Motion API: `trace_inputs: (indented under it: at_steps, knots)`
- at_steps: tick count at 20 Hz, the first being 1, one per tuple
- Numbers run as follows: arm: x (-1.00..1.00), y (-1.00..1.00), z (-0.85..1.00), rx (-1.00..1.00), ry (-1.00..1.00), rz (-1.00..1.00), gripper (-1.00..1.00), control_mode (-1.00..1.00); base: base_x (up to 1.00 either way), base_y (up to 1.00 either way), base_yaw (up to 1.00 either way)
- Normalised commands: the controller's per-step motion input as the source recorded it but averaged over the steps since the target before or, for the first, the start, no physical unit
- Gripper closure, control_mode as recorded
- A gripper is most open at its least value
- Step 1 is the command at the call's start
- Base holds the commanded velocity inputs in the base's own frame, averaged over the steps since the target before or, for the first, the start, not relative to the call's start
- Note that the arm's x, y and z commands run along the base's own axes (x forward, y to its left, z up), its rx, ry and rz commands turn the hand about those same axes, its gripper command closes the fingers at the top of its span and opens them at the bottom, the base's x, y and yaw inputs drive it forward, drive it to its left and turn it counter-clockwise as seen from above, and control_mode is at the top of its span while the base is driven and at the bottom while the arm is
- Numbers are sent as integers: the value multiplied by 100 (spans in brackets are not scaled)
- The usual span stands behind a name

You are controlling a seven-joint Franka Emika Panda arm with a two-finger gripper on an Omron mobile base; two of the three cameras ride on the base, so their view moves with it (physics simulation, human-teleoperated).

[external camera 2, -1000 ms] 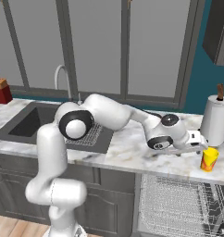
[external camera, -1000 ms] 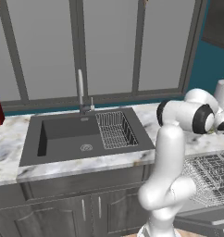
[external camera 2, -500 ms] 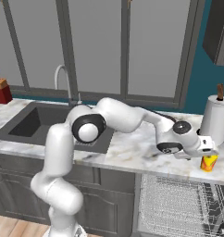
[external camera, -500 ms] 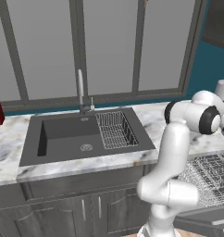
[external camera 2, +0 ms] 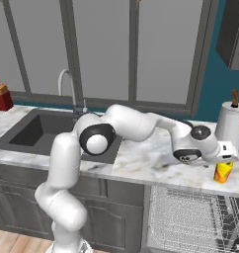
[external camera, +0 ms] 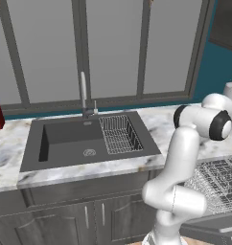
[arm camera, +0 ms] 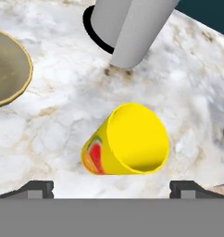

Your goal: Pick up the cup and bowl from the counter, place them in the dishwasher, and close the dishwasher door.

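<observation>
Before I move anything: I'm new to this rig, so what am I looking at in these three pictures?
A white robot arm stands at a kitchen counter. Two pictures come from cameras behind it, left and right; the third looks down from its hand. The gripper is open and holds nothing. It hangs over a yellow cup that stands upright on the stone. Nearby are a bowl and a paper towel roll. Below, the dishwasher stands open, rack showing. The sink lies left.

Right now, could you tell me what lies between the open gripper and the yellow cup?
Nothing: in the hand view the gripper faces the cup across bare counter. The bowl sits off to one side.
</observation>
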Motion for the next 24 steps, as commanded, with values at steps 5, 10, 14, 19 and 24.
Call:
trace_inputs:
  at_steps: [5,10,14,19,24]
  knots:
    - [29,-6,4,0,0,0,-100,-100,0,0,0]
    - [35,-17,-6,7,1,0,-100,-100,0,0,0]
    - [29,-34,-14,7,1,0,-100,-100,0,0,0]
    - [0,-8,-38,16,0,0,-100,-100,0,0,0]
    - [-1,0,-36,14,0,0,100,-100,0,0,0]
